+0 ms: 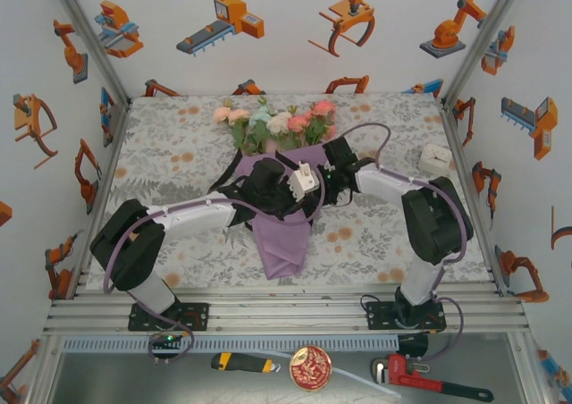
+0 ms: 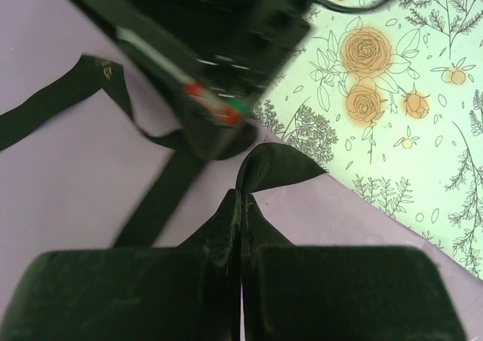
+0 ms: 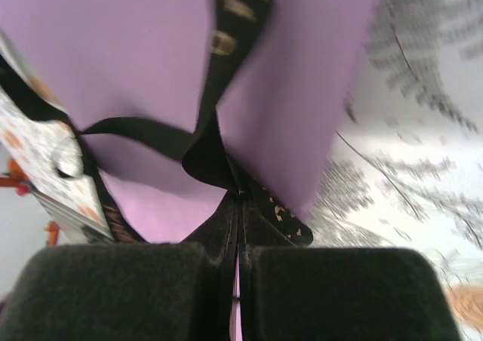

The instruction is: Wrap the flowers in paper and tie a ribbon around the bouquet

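The bouquet lies mid-table, its flowers [image 1: 273,122] pointing to the far edge above a purple paper [image 1: 281,234] cone. The black ribbon [image 1: 231,189] crosses the cone's upper part. Both grippers meet over the cone. My left gripper [image 2: 243,196] is shut on a folded end of the ribbon [image 2: 275,167], just above the paper [image 2: 68,198]. My right gripper [image 3: 240,194] is shut on another stretch of ribbon [image 3: 226,47] that runs up across the paper [image 3: 143,47]. In the top view the left gripper [image 1: 279,194] and right gripper [image 1: 317,185] sit close together.
A small white box [image 1: 436,160] rests on the floral tablecloth [image 1: 170,163] at the right. In front of the arm bases lie a utility knife [image 1: 241,362], a round tin [image 1: 310,368] and a red pipe wrench [image 1: 429,382]. Printed walls enclose three sides.
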`<move>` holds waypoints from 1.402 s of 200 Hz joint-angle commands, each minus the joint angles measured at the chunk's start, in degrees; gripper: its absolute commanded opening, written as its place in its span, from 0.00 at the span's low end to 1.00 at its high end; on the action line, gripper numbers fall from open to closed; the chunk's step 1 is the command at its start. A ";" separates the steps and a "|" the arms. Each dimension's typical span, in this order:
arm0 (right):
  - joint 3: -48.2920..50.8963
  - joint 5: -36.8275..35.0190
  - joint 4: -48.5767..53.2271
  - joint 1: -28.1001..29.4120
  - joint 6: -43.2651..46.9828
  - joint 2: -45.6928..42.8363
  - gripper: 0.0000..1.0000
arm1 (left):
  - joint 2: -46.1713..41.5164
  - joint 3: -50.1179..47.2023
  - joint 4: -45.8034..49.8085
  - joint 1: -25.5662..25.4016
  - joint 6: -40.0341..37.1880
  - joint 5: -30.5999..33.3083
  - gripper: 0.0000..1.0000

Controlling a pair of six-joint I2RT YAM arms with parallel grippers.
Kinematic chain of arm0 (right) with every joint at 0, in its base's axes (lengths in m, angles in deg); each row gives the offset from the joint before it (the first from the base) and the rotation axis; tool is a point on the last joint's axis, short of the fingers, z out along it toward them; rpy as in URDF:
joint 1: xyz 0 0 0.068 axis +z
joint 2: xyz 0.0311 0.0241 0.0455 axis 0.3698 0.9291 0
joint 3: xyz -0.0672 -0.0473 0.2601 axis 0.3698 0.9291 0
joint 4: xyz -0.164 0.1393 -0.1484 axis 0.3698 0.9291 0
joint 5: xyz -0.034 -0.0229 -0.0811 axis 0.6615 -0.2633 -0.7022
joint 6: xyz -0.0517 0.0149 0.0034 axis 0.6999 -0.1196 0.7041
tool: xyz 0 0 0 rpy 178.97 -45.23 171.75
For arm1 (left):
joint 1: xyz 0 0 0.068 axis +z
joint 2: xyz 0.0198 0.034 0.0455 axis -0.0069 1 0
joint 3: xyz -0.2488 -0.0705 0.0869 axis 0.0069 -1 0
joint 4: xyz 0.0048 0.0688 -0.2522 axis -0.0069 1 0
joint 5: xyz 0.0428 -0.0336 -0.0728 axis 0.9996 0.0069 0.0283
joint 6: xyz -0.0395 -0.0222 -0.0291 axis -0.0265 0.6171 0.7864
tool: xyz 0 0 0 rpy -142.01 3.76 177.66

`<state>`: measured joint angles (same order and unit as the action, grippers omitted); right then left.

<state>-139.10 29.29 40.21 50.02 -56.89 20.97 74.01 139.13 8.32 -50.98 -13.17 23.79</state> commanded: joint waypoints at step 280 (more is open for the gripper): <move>6.89 21.26 -14.86 -3.53 10.45 -5.53 0.00 | 4.52 7.03 -3.96 2.88 15.07 10.14 0.23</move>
<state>-132.37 48.24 26.66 46.52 -43.64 16.55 79.54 146.37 6.13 -48.34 -1.78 30.63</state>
